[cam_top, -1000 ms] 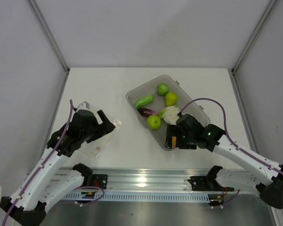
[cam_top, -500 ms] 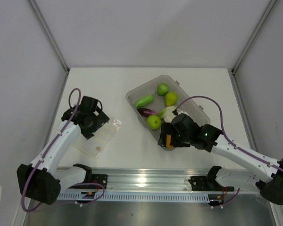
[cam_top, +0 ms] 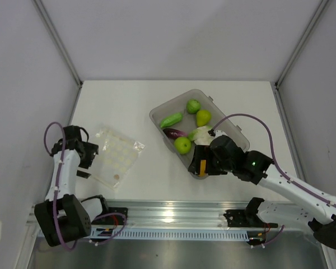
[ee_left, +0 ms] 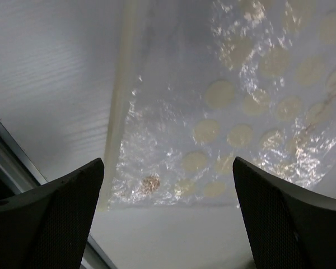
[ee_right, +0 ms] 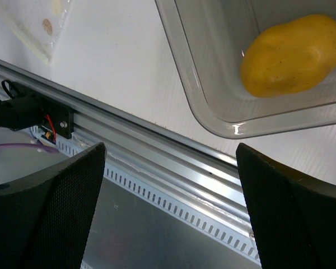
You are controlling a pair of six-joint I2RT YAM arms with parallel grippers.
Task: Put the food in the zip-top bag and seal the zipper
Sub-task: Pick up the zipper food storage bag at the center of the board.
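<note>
The clear zip-top bag point(cam_top: 116, 157), printed with pale dots, lies flat on the table at the left. It fills the left wrist view point(ee_left: 241, 112), where a pale strip point(ee_left: 116, 117) runs along its edge. My left gripper point(cam_top: 87, 158) is open and empty, just left of the bag, not touching it point(ee_left: 168, 224). The food lies in the grey bin point(cam_top: 227, 120): two green apples point(cam_top: 193, 106) point(cam_top: 182, 145), pear point(cam_top: 203, 117), cucumber point(cam_top: 171, 120), eggplant point(cam_top: 173, 133), cauliflower point(cam_top: 201, 134), and a mango point(ee_right: 294, 55). My right gripper point(cam_top: 200, 166) is open and empty above the bin's near corner point(ee_right: 171, 213).
The bin's curved near corner point(ee_right: 213, 112) lies close to the table's front edge. The metal rail point(cam_top: 168, 213) runs along that edge and shows under my right fingers point(ee_right: 173, 162). White walls close in the left, right and back.
My left arm has pulled back to the left off the bag, which now lies uncovered and flat. My right gripper has shifted slightly over the bin's near corner.
</note>
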